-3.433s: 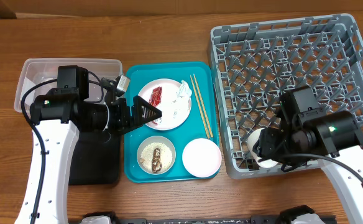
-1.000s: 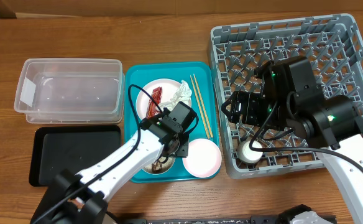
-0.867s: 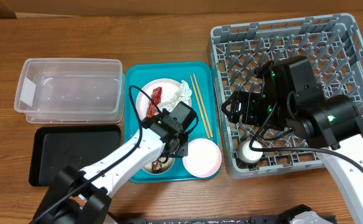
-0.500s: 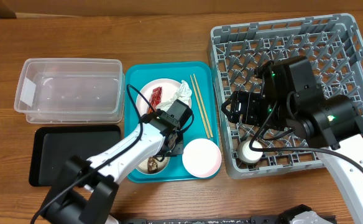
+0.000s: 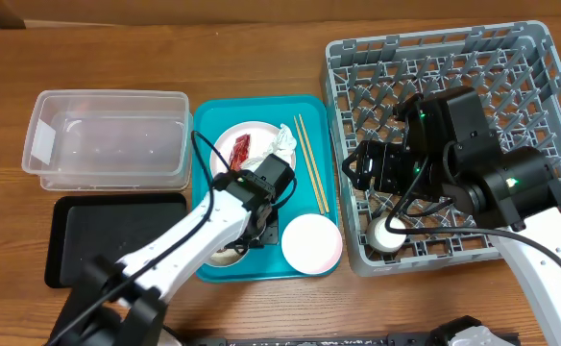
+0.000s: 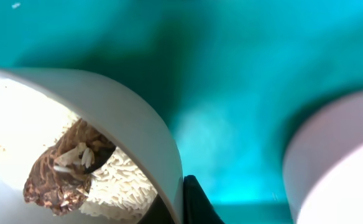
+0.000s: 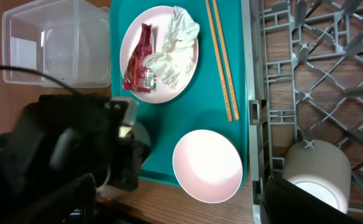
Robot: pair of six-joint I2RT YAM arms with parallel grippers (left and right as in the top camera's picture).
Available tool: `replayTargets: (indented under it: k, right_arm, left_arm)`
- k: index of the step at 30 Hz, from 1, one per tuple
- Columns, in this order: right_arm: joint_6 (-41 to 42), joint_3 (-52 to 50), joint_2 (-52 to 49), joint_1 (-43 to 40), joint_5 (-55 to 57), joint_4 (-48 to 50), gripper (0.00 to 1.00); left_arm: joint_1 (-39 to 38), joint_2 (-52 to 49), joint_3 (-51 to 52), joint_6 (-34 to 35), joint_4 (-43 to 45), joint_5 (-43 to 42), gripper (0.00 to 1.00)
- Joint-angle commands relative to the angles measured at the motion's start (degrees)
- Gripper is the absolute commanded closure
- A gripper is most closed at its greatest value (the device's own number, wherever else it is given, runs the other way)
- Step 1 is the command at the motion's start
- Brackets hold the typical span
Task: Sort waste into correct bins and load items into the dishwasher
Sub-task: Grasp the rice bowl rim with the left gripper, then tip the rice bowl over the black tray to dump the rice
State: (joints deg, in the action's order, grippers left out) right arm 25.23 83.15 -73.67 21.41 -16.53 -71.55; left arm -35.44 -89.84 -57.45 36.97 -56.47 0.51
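**Left arm down on the food bowl, right arm over the rack**

The left arm [image 5: 189, 235] reaches in from the near-left edge and bends down over the teal tray [image 5: 204, 120]. Its wrist hides most of the bowl [image 6: 141, 124] holding the brown lump [image 6: 57, 180] and rice [image 6: 122, 183]. Up close, one dark fingertip [image 6: 192, 200] lies against the outside of the bowl's wall. The other lies against the inside, so the left jaws are clamped on the wall.

The right arm [image 5: 511, 187] hangs over the rack [image 5: 549, 58]. The right jaws are apart with nothing between them (only blurred dark edges in its wrist view's lower corners). The cup [image 5: 386, 235] stands in the rack's near-left corner.

The red wrapper [image 5: 239, 149] and napkin [image 5: 280, 142] lie on the plate [image 5: 256, 132], with the chopsticks [image 5: 309, 163] beside it and a second bowl [image 5: 311, 242] nearer. The tub [image 5: 108, 144] and black tray [image 5: 117, 240] sit on the table [image 5: 261, 48], left of the teal tray.

Some three seconds ago the left arm lay over the black tray and the right arm crouched at the cup. Over the last second the right arm has not moved.
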Motion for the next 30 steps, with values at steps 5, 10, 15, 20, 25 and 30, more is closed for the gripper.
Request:
replayTargets:
  k: [5,10,15,20,25,30]
  right_arm:
    - [-0.13,0.81,-0.02,0.24,-0.02,0.0,0.11]
    - [-0.15,0.81,-0.02,0.24,-0.02,-0.15,0.09]
    - [-0.13,0.81,-0.02,0.24,-0.02,-0.09,0.08]
    - [-0.15,0.81,-0.02,0.24,-0.02,-0.09,0.08]
    - [-0.15,0.81,-0.02,0.24,-0.02,-0.09,0.08]
    - [-0.15,0.81,-0.02,0.24,-0.02,-0.07,0.08]
  left_arm:
    - [7.41,14.05,-2.19,-0.42,-6.21,-6.95,0.96]
    - [23.12,19.06,-2.19,-10.71,-9.75,-17.18,0.96]
    - [43.15,17.79,-1.73,-26.84,-11.8,-34.14,0.96]
    - [59.76,11.28,-1.4,-41.59,-14.67,-47.45,0.96]
    - [67.43,1.53,-1.4,-57.77,-19.28,-62.18,0.96]
    - [71.3,-7.08,-1.4,-76.02,-29.42,-71.08,0.96]
